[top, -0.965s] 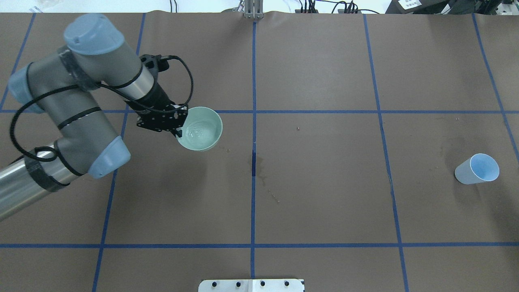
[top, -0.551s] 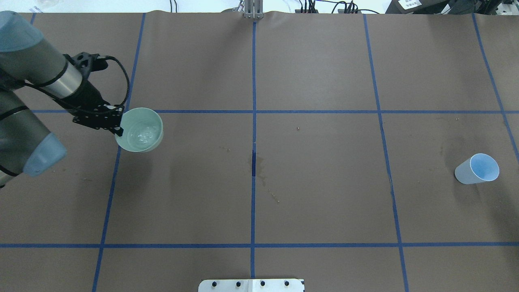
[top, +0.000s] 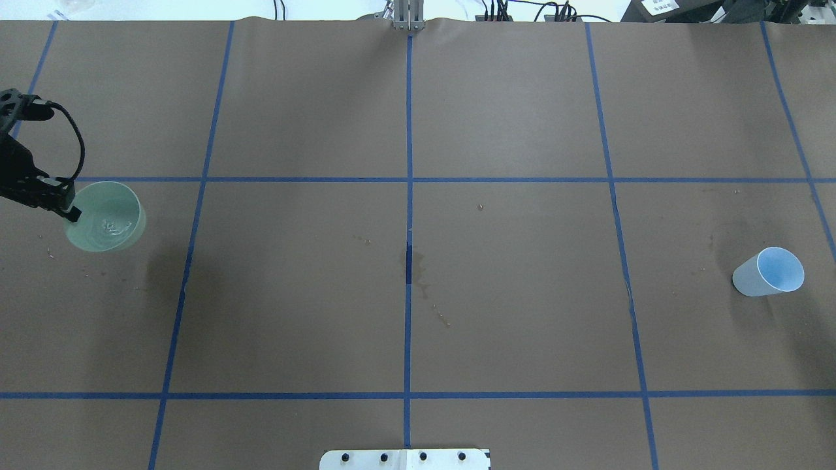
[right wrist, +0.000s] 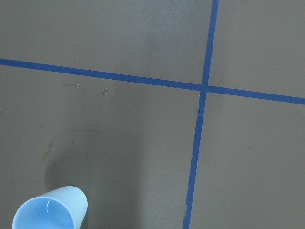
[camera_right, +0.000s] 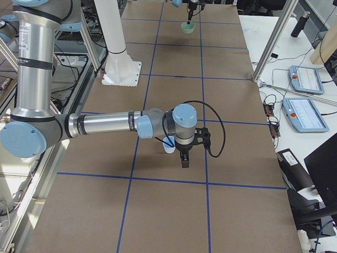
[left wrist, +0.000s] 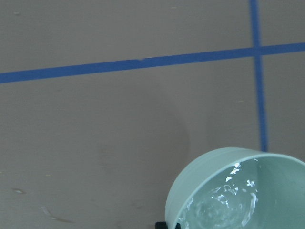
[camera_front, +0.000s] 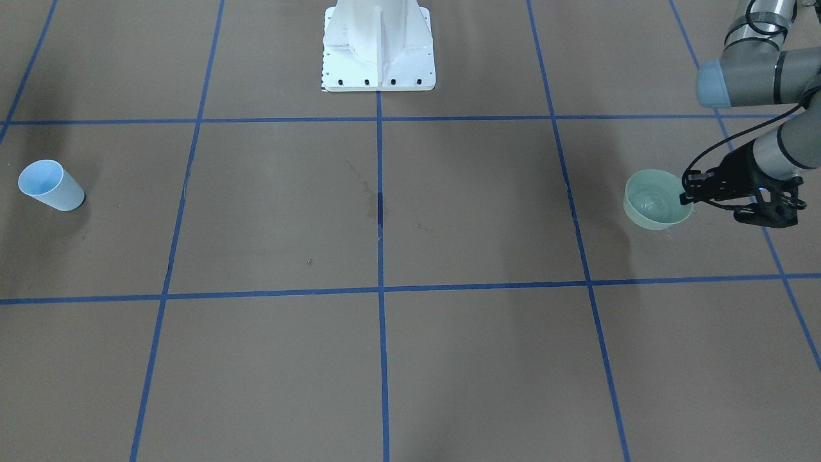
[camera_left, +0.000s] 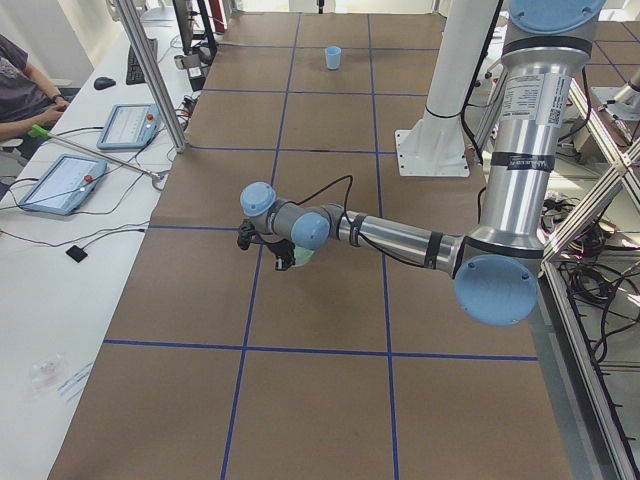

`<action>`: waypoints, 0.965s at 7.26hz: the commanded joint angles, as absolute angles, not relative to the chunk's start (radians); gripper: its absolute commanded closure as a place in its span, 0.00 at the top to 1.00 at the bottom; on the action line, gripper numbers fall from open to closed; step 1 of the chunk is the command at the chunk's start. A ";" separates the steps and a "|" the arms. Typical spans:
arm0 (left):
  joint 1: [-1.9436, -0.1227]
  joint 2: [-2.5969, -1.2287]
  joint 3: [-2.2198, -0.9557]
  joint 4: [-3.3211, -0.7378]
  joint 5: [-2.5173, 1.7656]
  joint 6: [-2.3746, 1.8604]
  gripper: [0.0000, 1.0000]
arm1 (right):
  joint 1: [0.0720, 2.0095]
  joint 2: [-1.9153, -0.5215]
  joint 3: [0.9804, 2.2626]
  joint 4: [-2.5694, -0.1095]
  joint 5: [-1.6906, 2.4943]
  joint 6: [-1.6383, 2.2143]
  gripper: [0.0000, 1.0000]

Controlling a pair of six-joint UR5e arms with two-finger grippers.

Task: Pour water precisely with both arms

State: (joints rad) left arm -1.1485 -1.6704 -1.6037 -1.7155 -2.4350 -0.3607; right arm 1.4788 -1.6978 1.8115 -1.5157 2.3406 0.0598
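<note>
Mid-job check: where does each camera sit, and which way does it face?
Front-facing: across the table, facing the pedestal; left gripper on green bowl, view's right.
Overhead: behind the robot, looking down; same bowl far left, blue cup right.
Exterior left: table end; left arm near.
Exterior right: opposite end; right arm near, by the cup.
Left wrist: down onto bowl, water.
Right wrist: down onto cup; no robot parts.
Shared: front-facing and overhead mirror left-right.

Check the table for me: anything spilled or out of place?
Yes: a dark stain with trailing specks marks the brown paper at the centre line, like a spill. The water ripples inside the green bowl, none over its rim.
</note>
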 commanded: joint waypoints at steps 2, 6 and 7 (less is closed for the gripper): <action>-1.164 -1.672 -1.514 -1.713 -2.434 -0.321 0.12 | 1.479 -1.692 1.810 -1.516 2.339 0.060 0.99; -1.161 -1.683 -1.499 -1.715 -2.436 -0.331 0.79 | 1.479 -1.692 1.810 -1.516 2.339 0.060 0.99; -1.166 -1.681 -1.517 -1.715 -2.457 -0.331 1.00 | 1.479 -1.689 1.810 -1.516 2.339 0.060 0.99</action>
